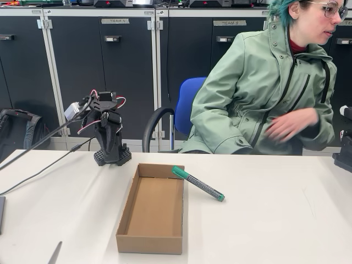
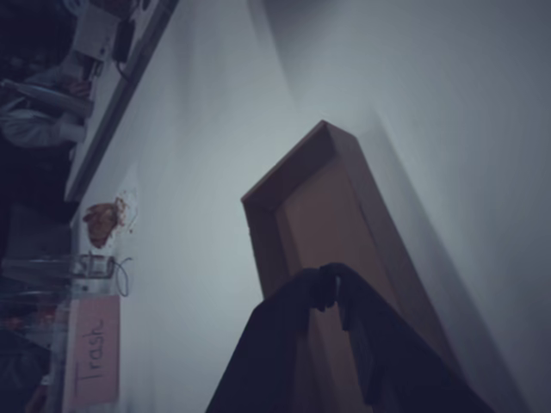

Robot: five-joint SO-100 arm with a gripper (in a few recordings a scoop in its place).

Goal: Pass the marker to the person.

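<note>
White table (image 1: 275, 231), marker (image 1: 197, 183) against box (image 1: 151, 209), claw (image 2: 330, 284) seemingly closed

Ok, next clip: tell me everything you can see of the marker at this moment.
In the fixed view the marker is a slim dark pen with a green cap at its upper-left end and a green tip at its lower-right end, with pale print along the barrel. It looks like plastic and is capped. It lies tilted: the capped end rests on the right rim of the open cardboard box, the other end on the white table. Nothing holds it; the gripper is shut, away from it.
</note>
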